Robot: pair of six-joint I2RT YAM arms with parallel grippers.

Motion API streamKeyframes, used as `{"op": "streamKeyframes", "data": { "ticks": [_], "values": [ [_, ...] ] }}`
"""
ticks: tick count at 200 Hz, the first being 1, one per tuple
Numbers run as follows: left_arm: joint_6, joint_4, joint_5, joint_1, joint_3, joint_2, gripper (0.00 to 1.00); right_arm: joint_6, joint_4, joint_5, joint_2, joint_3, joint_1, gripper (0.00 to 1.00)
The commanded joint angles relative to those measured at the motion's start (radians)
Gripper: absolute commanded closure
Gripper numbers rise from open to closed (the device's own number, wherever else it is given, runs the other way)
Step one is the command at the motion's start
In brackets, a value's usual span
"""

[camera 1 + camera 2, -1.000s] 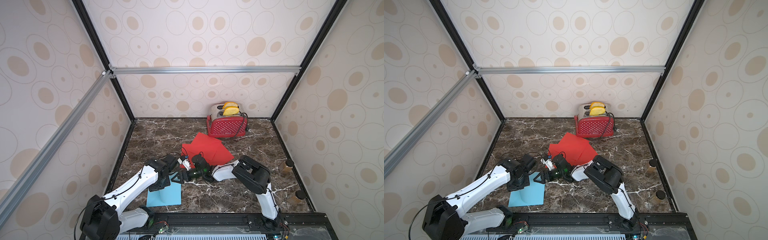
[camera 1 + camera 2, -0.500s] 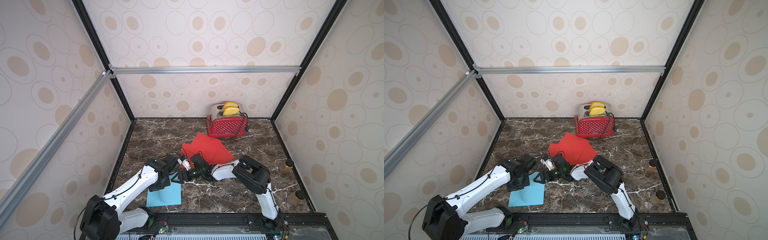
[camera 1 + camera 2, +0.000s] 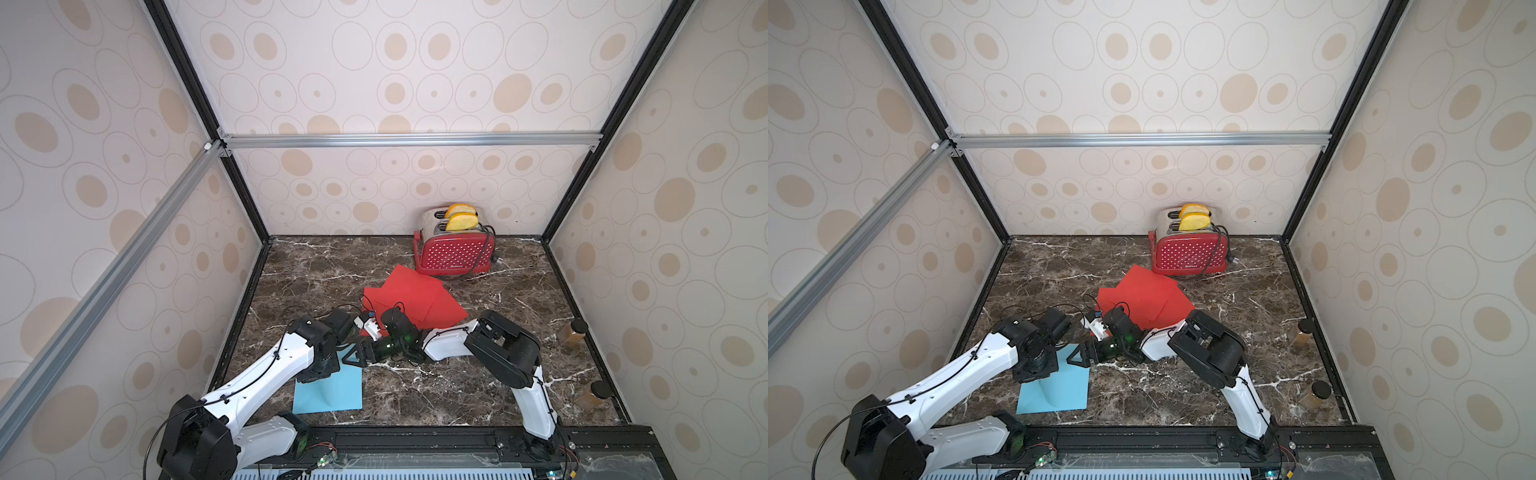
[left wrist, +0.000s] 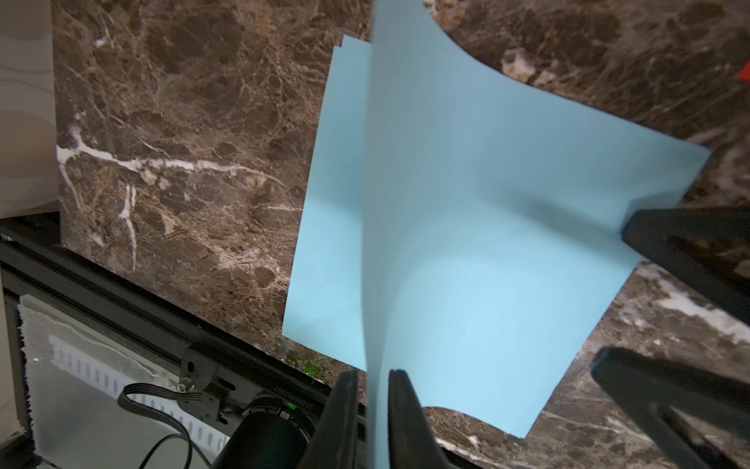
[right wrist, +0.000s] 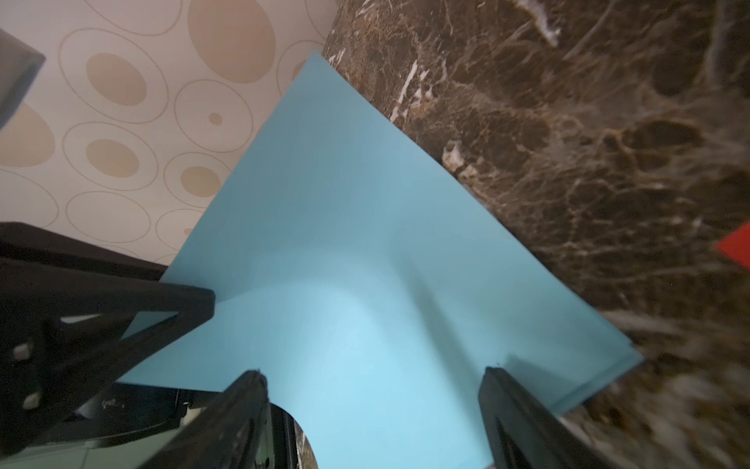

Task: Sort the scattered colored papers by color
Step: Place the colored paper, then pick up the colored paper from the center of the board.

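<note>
Paper is all I am handling here: the blue sheets lie near the front edge of the table on the robot's left. The red sheets sit fanned in a loose pile toward the middle, just in front of the toaster.

In the left wrist view, the left gripper stands narrow, with the raised edge of the top blue sheet running up between its fingers. I cannot tell whether they pinch it or have let it go. The right gripper is spread wide and empty, low over the flat part of that sheet.

I judge this to be the laying-down of a blue sheet onto another blue one, whose edge shows just beside it. To do it well I would part the left fingers gently and draw them back along the line of the edge, not across it, so the sheet drops without being dragged. A right fingertip resting on the flat part would stop it sliding askew.

The paper is thin, matte and limp, and it bows in one smooth curve with no crease. The table is dark polished marble with white veins and looks slick, so a loose sheet could skate. The red sheets overlap with their corners at odd angles and need squaring.
</note>
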Motion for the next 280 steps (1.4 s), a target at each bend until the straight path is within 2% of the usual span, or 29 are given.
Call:
{"op": "streamKeyframes", "data": {
  "ticks": [1,18,77,117,152,171,186,207,242,280],
  "values": [
    [-0.008,-0.065,-0.020,-0.006,0.042,-0.027,0.72,-0.007,-0.063,0.028,0.036,0.003,0.006,0.11],
    [-0.018,-0.108,-0.034,-0.006,0.072,-0.033,0.53,-0.009,-0.065,0.031,0.035,-0.001,0.006,0.11],
    [-0.061,-0.239,-0.069,-0.006,0.262,-0.068,0.43,-0.017,-0.087,0.042,0.017,-0.006,0.006,0.10],
    [-0.008,-0.143,-0.089,-0.006,0.312,-0.115,0.42,-0.027,-0.162,0.037,-0.084,0.021,-0.005,0.09],
    [0.040,0.072,-0.054,-0.007,0.291,-0.227,0.48,-0.189,-0.431,0.079,-0.310,0.040,-0.074,0.06],
    [0.068,0.180,0.003,-0.006,0.267,-0.226,0.49,-0.324,-0.694,0.152,-0.408,0.067,-0.143,0.04],
    [0.078,0.263,0.087,-0.006,0.232,-0.158,0.50,-0.446,-0.903,0.267,-0.459,0.075,-0.206,0.03],
    [0.091,0.345,0.151,-0.013,0.213,-0.032,0.52,-0.537,-1.035,0.345,-0.501,0.035,-0.322,0.02],
    [0.150,0.499,0.167,-0.014,0.239,0.127,0.50,-0.587,-0.963,0.251,-0.483,-0.015,-0.488,0.03],
    [0.255,0.480,0.153,-0.012,0.428,0.401,0.49,-0.630,-1.012,0.183,-0.258,0.251,-0.512,0.04]
  ]
}}
